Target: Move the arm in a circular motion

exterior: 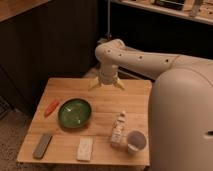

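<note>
The big cream-white arm (pixel 150 62) reaches from the right across to the far middle of the wooden table (pixel 107 107). Its pale yellowish two-finger gripper (pixel 107 86) hangs down over the table's far edge. The two fingers splay apart to left and right with nothing between them. The gripper is apart from every object on the table, well behind the green bowl (pixel 75 112).
An orange carrot-like object (pixel 51 107) lies left of the bowl. A grey remote (pixel 42 146) and a white flat object (pixel 85 148) lie near the front edge. A small white bottle (pixel 118 129) and a pale cup (pixel 136 141) stand at front right. Dark cabinets stand behind.
</note>
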{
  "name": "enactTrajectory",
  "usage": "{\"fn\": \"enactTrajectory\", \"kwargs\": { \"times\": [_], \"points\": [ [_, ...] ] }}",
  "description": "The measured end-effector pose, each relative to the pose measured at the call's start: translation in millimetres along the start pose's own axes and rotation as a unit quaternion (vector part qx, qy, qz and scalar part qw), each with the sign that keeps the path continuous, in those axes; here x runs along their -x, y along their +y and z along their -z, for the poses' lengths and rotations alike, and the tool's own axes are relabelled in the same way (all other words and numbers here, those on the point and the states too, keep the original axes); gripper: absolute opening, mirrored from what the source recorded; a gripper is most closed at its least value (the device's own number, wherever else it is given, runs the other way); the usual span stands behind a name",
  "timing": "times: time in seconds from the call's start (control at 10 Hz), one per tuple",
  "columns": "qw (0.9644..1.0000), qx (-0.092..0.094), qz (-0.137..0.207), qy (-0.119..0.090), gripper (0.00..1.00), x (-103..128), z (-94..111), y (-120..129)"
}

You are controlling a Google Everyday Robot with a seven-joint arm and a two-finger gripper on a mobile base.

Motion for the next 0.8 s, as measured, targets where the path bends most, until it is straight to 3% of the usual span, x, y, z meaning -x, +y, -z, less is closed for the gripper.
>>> {"fn": "enactTrajectory", "kwargs": {
  "times": [0.5, 0.8],
  "points": [
    [0.9999, 0.008, -0.011, -0.008, 1.00, -2, 4, -19],
    [0.9997, 0.010, -0.018, -0.015, 1.00, -17, 12, -59]
  ]
}}
